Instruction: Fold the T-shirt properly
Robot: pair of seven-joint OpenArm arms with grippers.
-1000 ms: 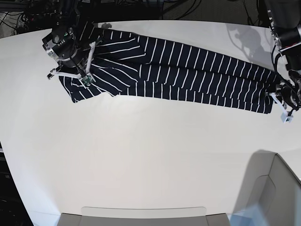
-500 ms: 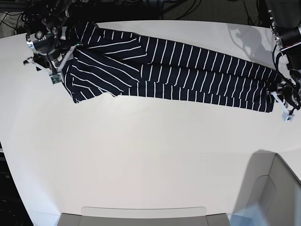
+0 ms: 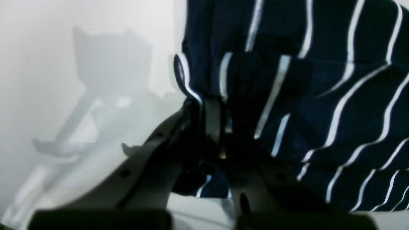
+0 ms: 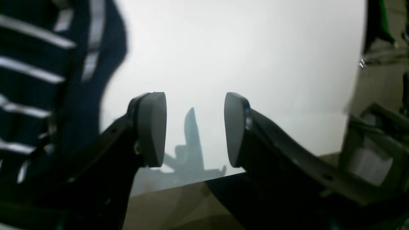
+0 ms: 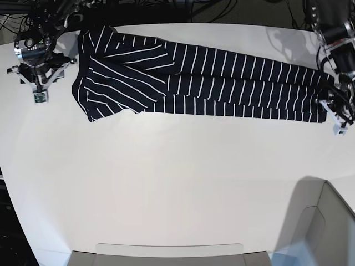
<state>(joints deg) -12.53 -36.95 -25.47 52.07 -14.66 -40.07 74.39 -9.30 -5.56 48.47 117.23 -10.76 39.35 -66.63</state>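
The T-shirt (image 5: 211, 83), dark navy with thin white stripes, lies as a long narrow band across the far half of the white table (image 5: 166, 183), its left end folded over at an angle. At the shirt's right end my left gripper (image 5: 331, 108) is shut on the cloth; in the left wrist view its fingers (image 3: 212, 121) pinch a striped fold of the T-shirt (image 3: 319, 95). My right gripper (image 5: 41, 77) hovers just off the shirt's left end. It stands open (image 4: 195, 127) with bare table between the pads, and the T-shirt (image 4: 32, 80) is to its right.
A grey bin (image 5: 327, 221) stands at the table's near right corner. A flat grey tray (image 5: 166, 252) sits at the near edge. Dark cables and equipment (image 5: 183, 8) run behind the table's far edge.
My right gripper has opened, let go of the shirt's left end and moved left, off the cloth. The left gripper has kept its hold on the right end, shifting slightly.
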